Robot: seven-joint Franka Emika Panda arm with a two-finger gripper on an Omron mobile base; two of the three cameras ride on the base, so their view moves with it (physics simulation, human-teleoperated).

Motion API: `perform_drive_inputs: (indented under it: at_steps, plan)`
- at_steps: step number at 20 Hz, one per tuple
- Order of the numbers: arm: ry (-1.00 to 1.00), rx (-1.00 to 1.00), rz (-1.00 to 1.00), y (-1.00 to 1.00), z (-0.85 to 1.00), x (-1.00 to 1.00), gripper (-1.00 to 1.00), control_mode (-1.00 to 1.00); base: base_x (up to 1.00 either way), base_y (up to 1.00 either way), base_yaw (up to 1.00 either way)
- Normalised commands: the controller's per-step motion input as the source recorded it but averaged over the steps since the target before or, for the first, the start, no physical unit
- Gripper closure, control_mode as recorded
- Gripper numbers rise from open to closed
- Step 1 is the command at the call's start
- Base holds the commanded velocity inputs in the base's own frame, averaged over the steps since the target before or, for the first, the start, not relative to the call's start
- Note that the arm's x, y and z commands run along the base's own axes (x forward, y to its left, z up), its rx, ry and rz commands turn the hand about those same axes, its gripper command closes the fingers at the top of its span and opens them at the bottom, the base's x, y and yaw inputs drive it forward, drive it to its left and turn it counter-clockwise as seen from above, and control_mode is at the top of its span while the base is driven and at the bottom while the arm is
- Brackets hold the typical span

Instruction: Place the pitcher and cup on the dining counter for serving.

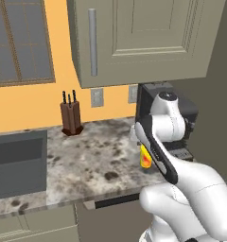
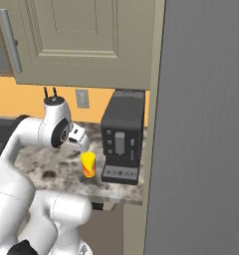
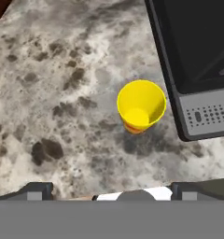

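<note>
Beside the coffee machine (image 3: 198, 65), cup (image 3: 141, 106) stands upright, mouth up; claw (image 3: 109, 189) above, fingers apart

The scene is lit evenly and softly, and no single light source can be picked out. No glare is seen on the speckled counter (image 1: 96, 160), only flat rendered colour. A dark soft shadow is cast beside the cup (image 3: 141, 106) in the hand view. Edges are slightly soft and blocky throughout. No bending is noticed at the picture borders, and nothing is thrown out of focus.
</note>
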Motion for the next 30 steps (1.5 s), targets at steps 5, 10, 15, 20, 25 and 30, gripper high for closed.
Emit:
perform_drive_inputs:
  at_steps: [5,10,15,20,25,30]
  plan:
    - [0.08,-0.06,0.00,0.00,-0.32,0.59,-1.00,-1.00,0.00,0.00,0.00]
    - [0.05,-0.11,0.00,0.00,-0.39,0.62,-1.00,-1.00,0.00,0.00,0.00]
    - [0.06,-0.04,0.00,0.00,-0.61,0.16,-1.00,-1.00,0.00,0.00,0.00]
    - [0.04,0.00,0.00,0.00,-0.51,0.12,-1.00,-1.00,0.00,0.00,0.00]
    - [0.01,-0.01,0.00,0.00,-0.37,0.14,-1.00,-1.00,0.00,0.00,0.00]
    - [0.02,-0.01,0.00,0.00,-0.25,0.09,-1.00,-1.00,0.00,0.00,0.00]
